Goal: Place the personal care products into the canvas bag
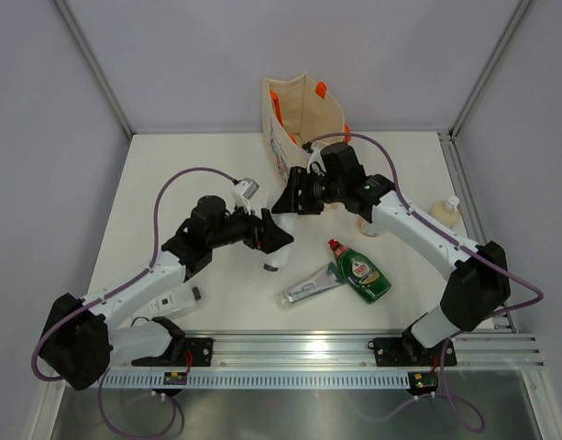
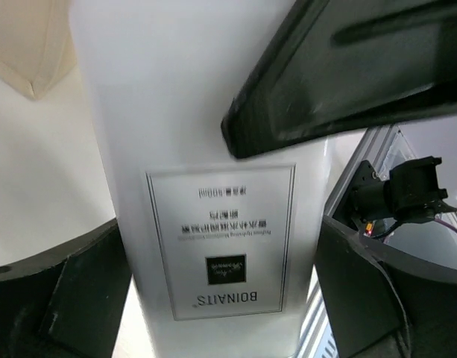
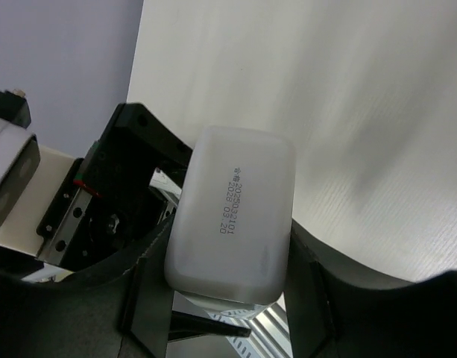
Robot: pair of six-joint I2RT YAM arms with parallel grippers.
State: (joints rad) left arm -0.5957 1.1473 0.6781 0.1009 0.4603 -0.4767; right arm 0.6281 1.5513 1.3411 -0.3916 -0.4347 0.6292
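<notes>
A white bottle (image 1: 274, 258) with a printed label (image 2: 221, 246) hangs above the table's middle. My left gripper (image 1: 279, 240) is opening at its sides, its fingers (image 2: 57, 306) letting go of both flanks. My right gripper (image 1: 290, 203) meets it from the far side. In the right wrist view its fingers (image 3: 150, 298) close round the bottle's base (image 3: 235, 201), which bears a date code. The beige canvas bag (image 1: 303, 119) with orange handles stands upright behind them. The green red-capped bottle (image 1: 361, 272) and the silvery-green tube (image 1: 313, 286) lie on the table. The second white bottle lies at the table's front left.
A small beige jar (image 1: 370, 226) sits partly under my right forearm. A pale amber bottle (image 1: 446, 213) with a light cap stands at the right edge. The metal rail (image 1: 299, 346) runs along the near edge. Grey walls enclose the table.
</notes>
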